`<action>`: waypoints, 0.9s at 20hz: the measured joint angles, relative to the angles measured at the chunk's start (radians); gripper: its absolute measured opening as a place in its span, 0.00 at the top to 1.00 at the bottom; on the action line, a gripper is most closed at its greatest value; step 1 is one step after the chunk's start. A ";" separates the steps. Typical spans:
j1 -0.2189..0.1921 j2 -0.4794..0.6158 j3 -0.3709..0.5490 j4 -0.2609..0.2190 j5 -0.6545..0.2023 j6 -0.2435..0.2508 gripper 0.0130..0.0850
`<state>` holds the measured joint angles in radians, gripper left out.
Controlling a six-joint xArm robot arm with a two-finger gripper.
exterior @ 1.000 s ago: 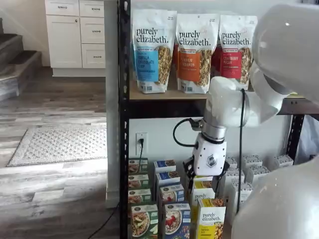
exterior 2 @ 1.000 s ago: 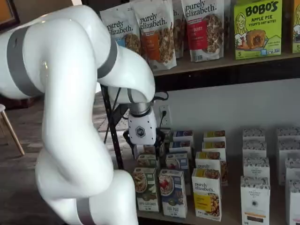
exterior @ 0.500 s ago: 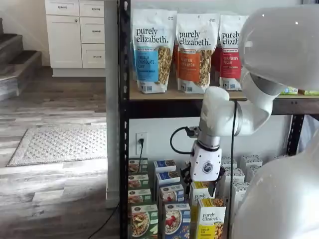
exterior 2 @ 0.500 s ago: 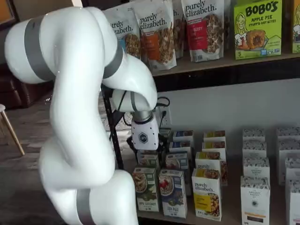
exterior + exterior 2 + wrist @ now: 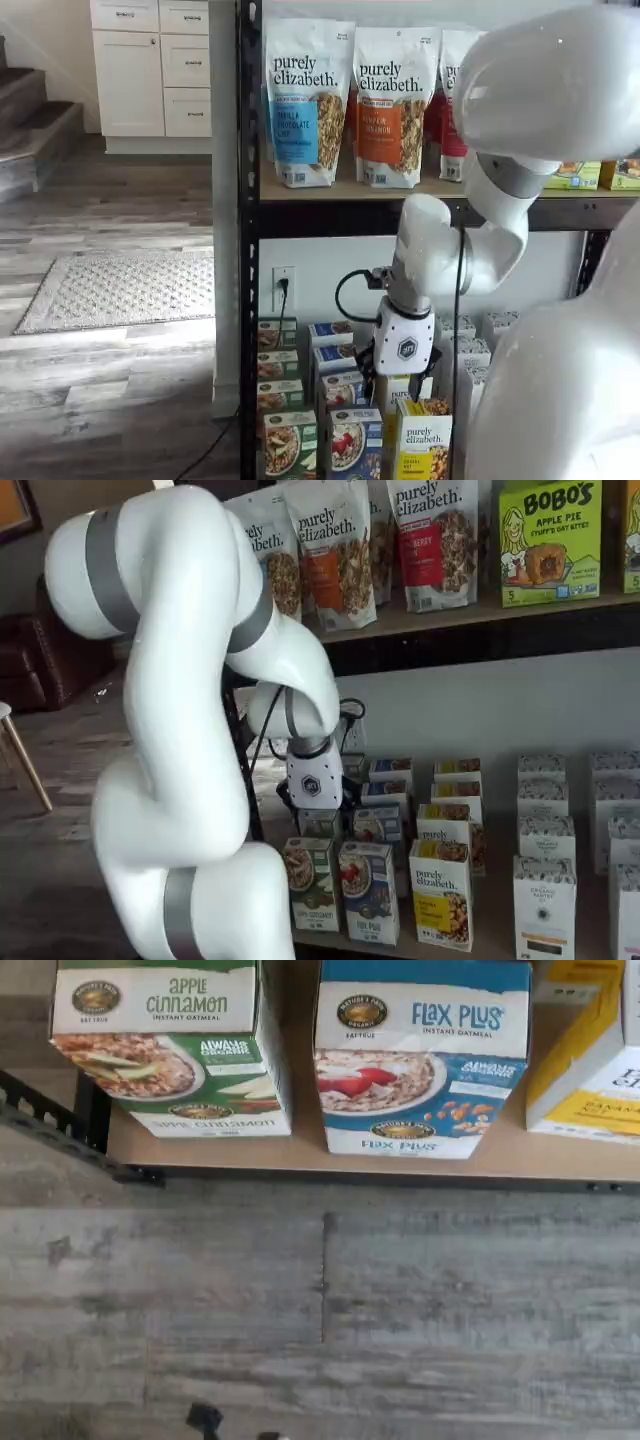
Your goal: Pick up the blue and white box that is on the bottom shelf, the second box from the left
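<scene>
The blue and white box (image 5: 368,891) stands upright, front facing outward.

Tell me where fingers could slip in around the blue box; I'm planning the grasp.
Narrow gaps flank the blue box: one toward the green box, one toward the yellow box. A bare shelf strip runs in front. Behind, rows crowd close.

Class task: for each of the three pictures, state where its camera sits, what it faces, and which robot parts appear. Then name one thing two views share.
Wrist view: looks down on the blue and white cardboard box, shelf edge and floor; gripper fingertips visible at the bottom edge.
Shelf view: fronts the black rack; white arm and hand show.
Shelf view: angled from the side; the arm fills its left half.
Shared: the blue box appears in all views.
</scene>
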<state>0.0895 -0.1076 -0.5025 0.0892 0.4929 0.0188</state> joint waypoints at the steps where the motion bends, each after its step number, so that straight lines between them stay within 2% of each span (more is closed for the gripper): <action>1: 0.002 0.014 -0.001 0.001 -0.021 0.000 0.00; 3: 0.005 0.039 -0.008 -0.010 -0.048 0.012 0.00; 6: 0.007 0.077 -0.029 -0.059 -0.055 0.058 0.00; 10: 0.017 0.137 -0.057 -0.057 -0.075 0.065 0.00; 13: 0.026 0.185 -0.075 -0.025 -0.103 0.044 0.00; 17: 0.027 0.273 -0.101 0.063 -0.178 -0.042 0.00; 18: 0.024 0.294 -0.108 0.070 -0.195 -0.053 0.00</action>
<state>0.1133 0.1868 -0.6109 0.1592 0.2975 -0.0341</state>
